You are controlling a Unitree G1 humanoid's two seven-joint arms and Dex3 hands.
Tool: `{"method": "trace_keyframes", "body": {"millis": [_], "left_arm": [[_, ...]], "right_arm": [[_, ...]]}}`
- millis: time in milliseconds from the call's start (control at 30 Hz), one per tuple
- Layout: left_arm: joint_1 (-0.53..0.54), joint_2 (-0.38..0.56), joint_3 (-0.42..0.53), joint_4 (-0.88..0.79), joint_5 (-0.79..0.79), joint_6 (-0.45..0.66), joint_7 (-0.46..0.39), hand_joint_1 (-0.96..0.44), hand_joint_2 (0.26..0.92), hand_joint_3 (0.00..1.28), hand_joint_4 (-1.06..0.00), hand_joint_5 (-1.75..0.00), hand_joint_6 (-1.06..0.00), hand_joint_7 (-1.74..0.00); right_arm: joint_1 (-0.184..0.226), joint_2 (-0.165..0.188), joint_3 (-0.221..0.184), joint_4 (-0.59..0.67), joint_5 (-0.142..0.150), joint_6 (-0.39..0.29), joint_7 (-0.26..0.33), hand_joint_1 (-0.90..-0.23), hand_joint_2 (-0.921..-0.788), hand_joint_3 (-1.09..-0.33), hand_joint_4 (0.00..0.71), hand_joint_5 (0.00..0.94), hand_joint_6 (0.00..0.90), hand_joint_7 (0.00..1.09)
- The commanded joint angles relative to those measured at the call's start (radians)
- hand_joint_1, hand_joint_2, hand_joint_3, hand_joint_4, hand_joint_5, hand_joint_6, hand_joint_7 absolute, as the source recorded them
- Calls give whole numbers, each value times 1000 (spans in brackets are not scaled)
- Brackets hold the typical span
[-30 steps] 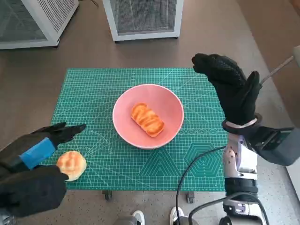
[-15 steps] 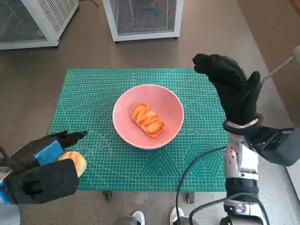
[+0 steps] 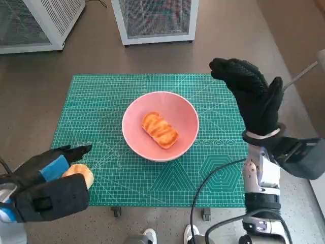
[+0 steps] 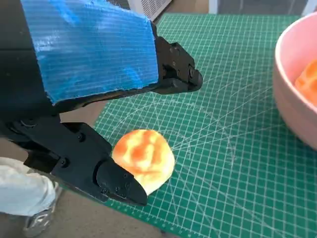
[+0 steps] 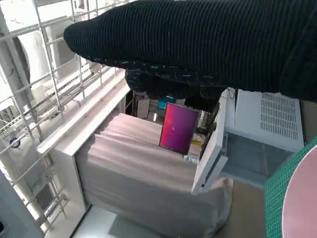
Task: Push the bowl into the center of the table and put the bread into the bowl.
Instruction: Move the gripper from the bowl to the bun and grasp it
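The left hand [image 3: 48, 178] hovered over the round bread [image 4: 143, 158] with fingers apart, not grasping it. The right hand [image 3: 254, 99] was raised and released. One bread already lay in the centred bowl [image 3: 133, 118]; the round one sat at the mat's edge [image 4: 148, 218], so a careless nudge could push it off.

The pink bowl [image 3: 160, 125] sits near the middle of the green mat [image 3: 101, 96] on the table, with a striped bread [image 3: 160, 129] inside taking up part of its floor; room remains around that piece within the rim. Open mat lies between the bowl and the round bread [image 3: 81, 174] at the mat's near left corner. The left hand [image 3: 48, 178] straddles this bread, fingers [image 4: 176, 69] on its far side and a finger [image 4: 116, 181] at its near side. The right hand [image 3: 251, 96] stands raised over the mat's right edge, beside the bowl, apart from it. White cabinets [image 3: 155, 18] stand on the floor beyond the table's far edge.
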State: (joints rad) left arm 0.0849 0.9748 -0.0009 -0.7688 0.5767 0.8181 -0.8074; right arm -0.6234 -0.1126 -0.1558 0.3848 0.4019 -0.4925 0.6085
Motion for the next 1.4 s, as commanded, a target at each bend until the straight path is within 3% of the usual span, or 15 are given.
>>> {"method": "trace_keyframes", "body": {"millis": [33,467,767,967,1167,1367,1400], "left_arm": [[23,-10,-16,1,24,-1,20,-244,703,3,-168,0,-292,-1],[25,-35,-68,70,62,-9,67,-240,705,2,-167,0,-290,0],[-8,-113,-156,217,122,-17,154,-101,719,7,-231,-17,-366,-22],[-26,-151,-180,286,142,-32,199,-4,748,17,-330,-20,-471,-31],[-40,-184,-196,352,160,-50,245,85,787,34,-522,-52,-627,-58],[-53,-205,-209,438,173,-89,297,119,816,47,-762,-169,-747,-102],[-55,-207,-210,452,175,-96,304,209,854,62,-726,-555,-786,-128]], "right_arm": [[9,-6,-3,4,3,15,1,-643,-921,-672,187,0,79,367],[11,-6,-2,2,2,17,1,-643,-921,-671,188,0,81,365],[10,-9,-3,0,4,21,3,-641,-921,-671,188,1,82,364],[10,-10,-4,-5,5,25,3,-641,-921,-669,189,1,83,363],[11,-10,-5,-7,6,25,5,-642,-921,-668,189,1,84,361],[12,-9,-5,-6,8,25,7,-642,-921,-666,191,1,86,359],[13,-9,-5,-7,9,25,8,-642,-921,-666,191,1,87,358]]}}
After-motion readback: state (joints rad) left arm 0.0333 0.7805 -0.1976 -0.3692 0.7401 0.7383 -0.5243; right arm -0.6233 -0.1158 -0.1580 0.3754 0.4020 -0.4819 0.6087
